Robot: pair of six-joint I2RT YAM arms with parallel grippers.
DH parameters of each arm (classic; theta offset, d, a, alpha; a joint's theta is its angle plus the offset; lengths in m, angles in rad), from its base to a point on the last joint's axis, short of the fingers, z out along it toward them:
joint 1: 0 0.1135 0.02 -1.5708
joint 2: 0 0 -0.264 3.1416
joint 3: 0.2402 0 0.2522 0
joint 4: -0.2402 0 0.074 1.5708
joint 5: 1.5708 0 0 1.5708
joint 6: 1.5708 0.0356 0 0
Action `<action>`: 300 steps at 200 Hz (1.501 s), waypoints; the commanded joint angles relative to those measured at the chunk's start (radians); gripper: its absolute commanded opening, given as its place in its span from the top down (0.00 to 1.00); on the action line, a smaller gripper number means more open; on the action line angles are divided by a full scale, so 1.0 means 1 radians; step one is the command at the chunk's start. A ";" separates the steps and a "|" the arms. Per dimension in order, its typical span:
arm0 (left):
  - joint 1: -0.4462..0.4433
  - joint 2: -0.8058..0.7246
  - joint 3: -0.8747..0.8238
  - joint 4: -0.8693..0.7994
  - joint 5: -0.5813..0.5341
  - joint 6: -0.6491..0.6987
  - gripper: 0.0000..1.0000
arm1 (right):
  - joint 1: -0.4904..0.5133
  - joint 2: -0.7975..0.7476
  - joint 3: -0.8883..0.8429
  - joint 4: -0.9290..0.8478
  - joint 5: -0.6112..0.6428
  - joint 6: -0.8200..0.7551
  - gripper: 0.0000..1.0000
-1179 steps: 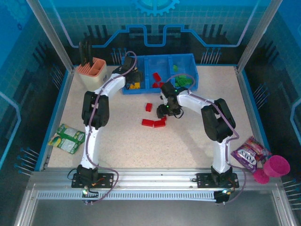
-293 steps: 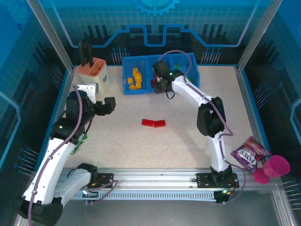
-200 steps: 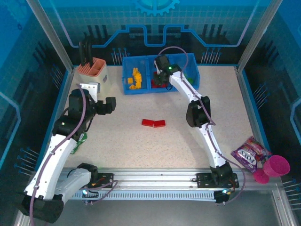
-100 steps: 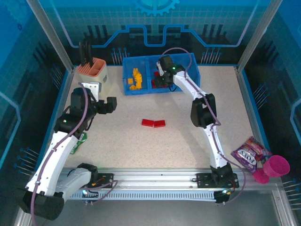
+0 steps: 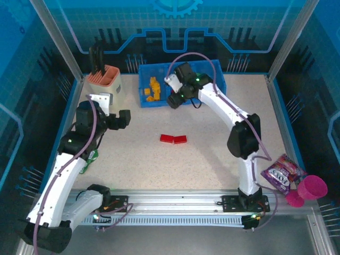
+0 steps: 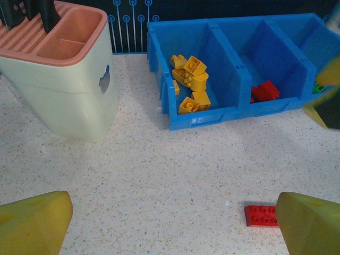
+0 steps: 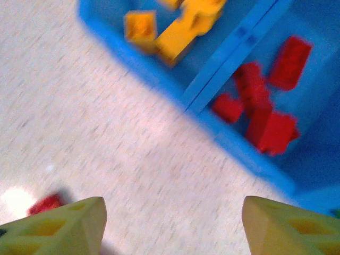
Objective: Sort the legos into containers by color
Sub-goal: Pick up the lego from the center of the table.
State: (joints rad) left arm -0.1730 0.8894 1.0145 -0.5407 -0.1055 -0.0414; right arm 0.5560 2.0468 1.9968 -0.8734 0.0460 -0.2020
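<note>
Sorting looks nearly finished to me. The yellow bricks (image 6: 190,85) sit in the left compartment of the blue tray (image 6: 223,115), about seven of them. The red bricks (image 7: 263,119) sit in the middle compartment, about five by my count. A sliver of green (image 6: 317,88) shows in the right compartment, too hidden to count. Two loose red bricks (image 5: 173,139) lie end to end, seemingly touching, on the worktop (image 5: 186,170), well apart from the tray. I judge these are what is left, bound for the middle compartment. My right hand (image 5: 174,100) hangs at the tray's near wall, fingers spread and grasping nothing. My left hand (image 5: 123,118) is released and empty too, near the utensil holder (image 5: 106,82).
</note>
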 commanded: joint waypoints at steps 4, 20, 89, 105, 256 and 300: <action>0.010 -0.029 -0.029 0.023 0.048 0.041 0.01 | 0.037 -0.162 -0.261 -0.095 -0.140 -0.312 0.16; 0.011 -0.041 -0.054 0.046 0.068 0.041 0.01 | 0.057 -0.257 -0.456 -0.006 -0.163 -0.427 0.10; 0.013 -0.055 -0.103 0.074 0.060 0.054 0.01 | 0.081 -0.220 -0.601 0.106 -0.137 -0.608 0.04; 0.013 -0.050 -0.106 0.079 0.058 0.061 0.01 | 0.088 -0.186 -0.597 0.118 -0.132 -0.632 0.03; 0.044 -0.023 -0.129 0.123 0.055 0.061 0.01 | 0.133 -0.026 -0.589 0.226 0.073 -0.704 0.77; 0.044 -0.019 -0.131 0.128 0.062 0.055 0.01 | 0.028 -0.091 -0.508 0.330 0.139 -0.688 0.84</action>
State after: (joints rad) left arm -0.1402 0.8696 0.8940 -0.4355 -0.0551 0.0032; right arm 0.6601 2.0102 1.4136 -0.6376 0.1120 -0.8917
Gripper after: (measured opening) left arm 0.991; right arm 0.273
